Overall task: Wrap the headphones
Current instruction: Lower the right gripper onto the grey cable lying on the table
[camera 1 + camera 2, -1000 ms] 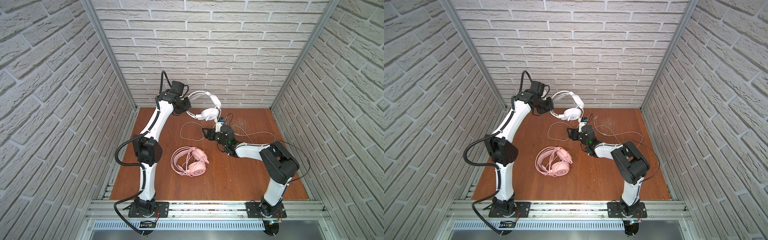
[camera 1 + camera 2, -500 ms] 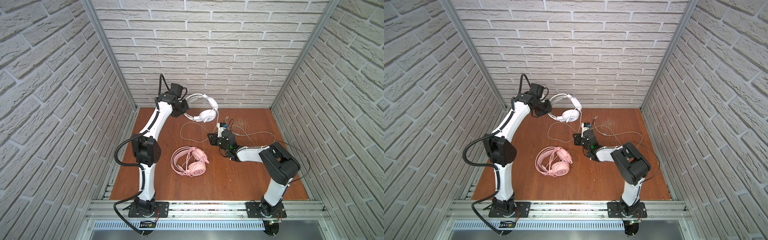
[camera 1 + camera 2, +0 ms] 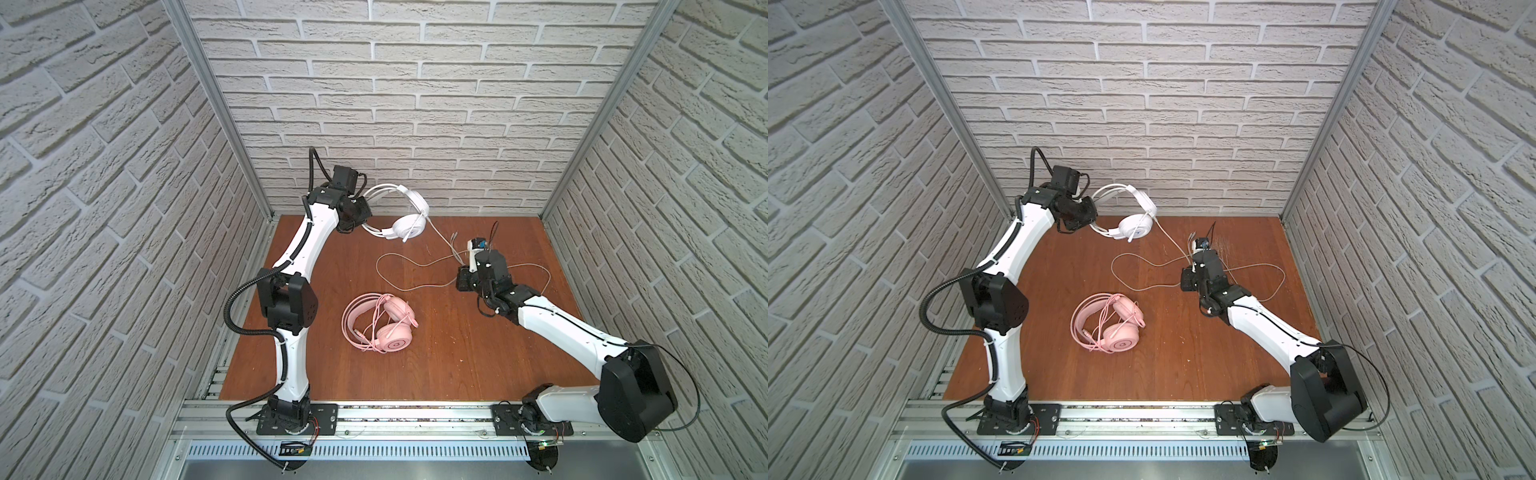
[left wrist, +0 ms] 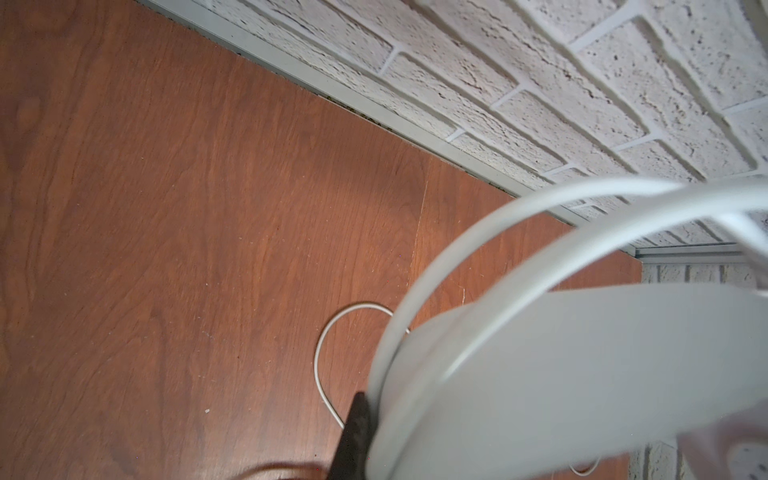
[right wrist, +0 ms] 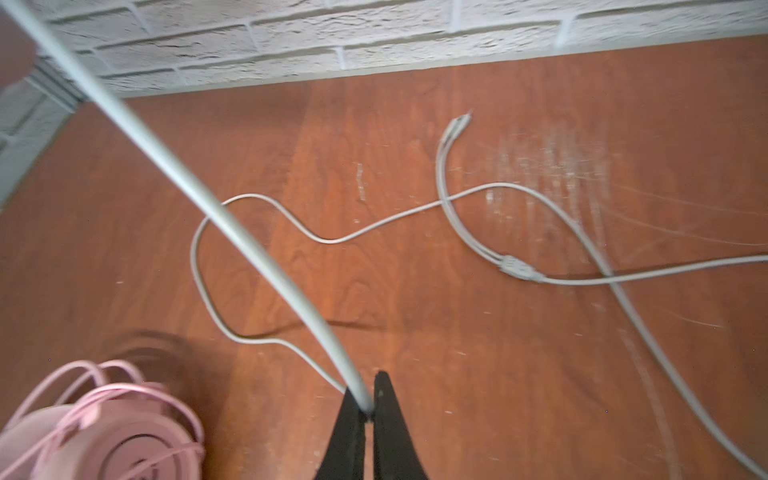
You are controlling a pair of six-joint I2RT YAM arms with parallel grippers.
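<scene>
Right pincer (image 5: pixel 369 409): jaws pressed together on the thin grey-white cord (image 5: pixel 266 266) of the white over-ear headset; the pinch is plain in the right wrist view, the cord running taut from the tips up and away; in a top view this pincer (image 3: pixel 464 266) stands at about 2 o'clock of the counter's centre.

Left pincer (image 3: pixel 360 220): closed on the double headband of the white padded headset (image 3: pixel 409 226), held clear of the brown wooden counter (image 3: pixel 457 357) at about 11 o'clock, near the back brick wall (image 3: pixel 415 104); one black fingertip (image 4: pixel 353 432) shows beside the band.

Slack cord lies in loose loops between 12 and 3 o'clock; its plug end (image 5: pixel 457 124) lies free.

The pink padded headset (image 3: pixel 380 324), cord already coiled about it, lies near centre; judged finished.

Step in hand: winding the white cord. Next move calls for carrying the pinched cord round the held headset, keeping tension moderate and the loops untangled.
</scene>
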